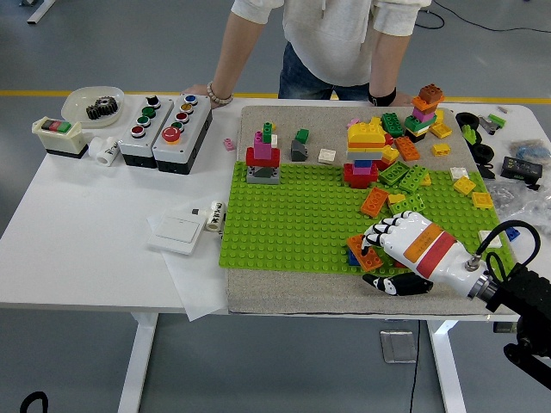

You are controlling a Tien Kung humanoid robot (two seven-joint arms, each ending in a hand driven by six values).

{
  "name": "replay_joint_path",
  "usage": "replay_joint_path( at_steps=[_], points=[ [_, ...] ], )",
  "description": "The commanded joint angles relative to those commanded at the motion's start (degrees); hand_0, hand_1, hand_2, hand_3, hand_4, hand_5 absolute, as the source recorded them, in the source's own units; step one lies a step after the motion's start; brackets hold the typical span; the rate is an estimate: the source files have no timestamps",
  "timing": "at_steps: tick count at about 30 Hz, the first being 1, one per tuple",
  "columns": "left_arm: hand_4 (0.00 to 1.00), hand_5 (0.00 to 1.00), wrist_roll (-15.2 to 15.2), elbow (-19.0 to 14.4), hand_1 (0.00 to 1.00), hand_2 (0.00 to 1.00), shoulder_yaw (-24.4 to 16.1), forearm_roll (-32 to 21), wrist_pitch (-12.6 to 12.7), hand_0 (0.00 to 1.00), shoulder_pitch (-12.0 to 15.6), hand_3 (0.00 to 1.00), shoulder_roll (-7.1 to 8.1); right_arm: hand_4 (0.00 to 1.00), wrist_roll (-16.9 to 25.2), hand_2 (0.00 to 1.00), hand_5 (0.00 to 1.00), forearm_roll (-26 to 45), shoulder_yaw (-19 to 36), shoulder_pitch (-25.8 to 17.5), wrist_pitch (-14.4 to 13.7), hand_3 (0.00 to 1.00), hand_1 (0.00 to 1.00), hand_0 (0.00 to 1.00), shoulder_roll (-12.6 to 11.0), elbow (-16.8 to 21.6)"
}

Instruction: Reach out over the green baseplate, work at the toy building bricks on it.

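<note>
Green baseplate point(301, 219): we are resting one right hand point(403, 245) at lower right, fingers curled over one orange brick point(363, 251).

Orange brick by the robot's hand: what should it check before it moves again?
1. Right hand is over the green baseplate: ok.
2. Fingers reach the orange brick: ok, they lie on it.
3. Firm hold on that brick: cannot tell, the hand hides the contact.
4. Blue brick under the orange one free to come away: cannot tell.
5. Red and pink tower is out of the way: ok, it stands far off at the back left.
6. Person's hand is off the baseplate: ok, it rests on the table's far edge.
</note>
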Motion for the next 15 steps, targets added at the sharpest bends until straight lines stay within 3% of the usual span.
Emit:
replay_joint_path(
  at_steps=[15],
  points=[
    [0.669,0.663,0.0,0.0,0.650,0.694,0.1,0.0,-0.1,0.632,-0.1,0.611,0.05,0.766,0.1,0.623,0.439,0.4,-0.1,0.2,0.4,0.563,0.545,0.390,0.5,-0.7]
  ],
)
